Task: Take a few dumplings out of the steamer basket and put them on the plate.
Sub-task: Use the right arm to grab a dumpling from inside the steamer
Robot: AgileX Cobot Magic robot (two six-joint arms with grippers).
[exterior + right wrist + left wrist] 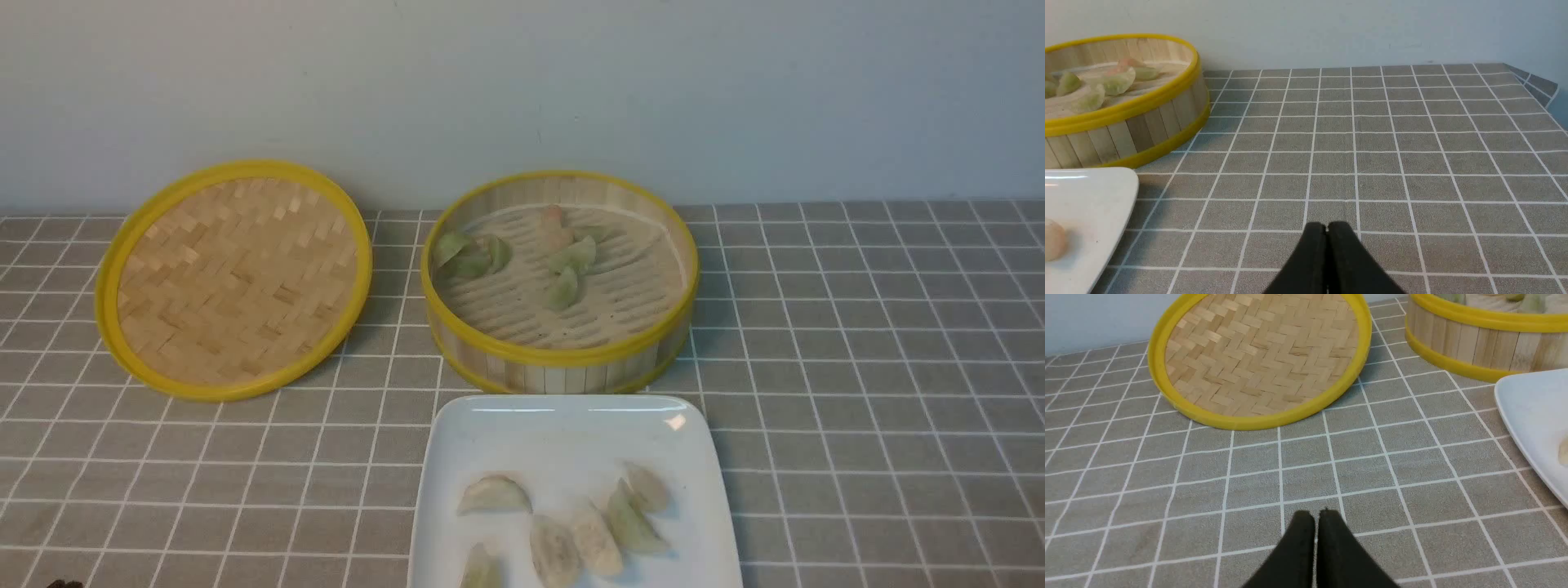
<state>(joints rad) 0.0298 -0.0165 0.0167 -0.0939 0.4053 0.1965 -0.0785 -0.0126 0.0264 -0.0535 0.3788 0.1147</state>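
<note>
The steamer basket (pixel 563 353) stands at the table's middle back with several pale green dumplings (pixel 563 290) and a pinkish one (pixel 553 216) on its floor. The white plate (pixel 563 433) lies just in front of it and holds green dumplings (pixel 630 518) and whitish-beige ones (pixel 596 541). Neither gripper shows in the front view. My left gripper (pixel 1316 514) is shut and empty, low over the cloth, left of the plate (pixel 1531 416). My right gripper (pixel 1327 225) is shut and empty, over the cloth right of the plate (pixel 1090 196) and basket (pixel 1126 126).
The flat woven lid (pixel 233 278) lies tilted left of the basket, also in the left wrist view (pixel 1261 359). A grey checked cloth (pixel 857 367) covers the table. A pale wall stands behind. The table's far right corner (pixel 1535 85) shows in the right wrist view.
</note>
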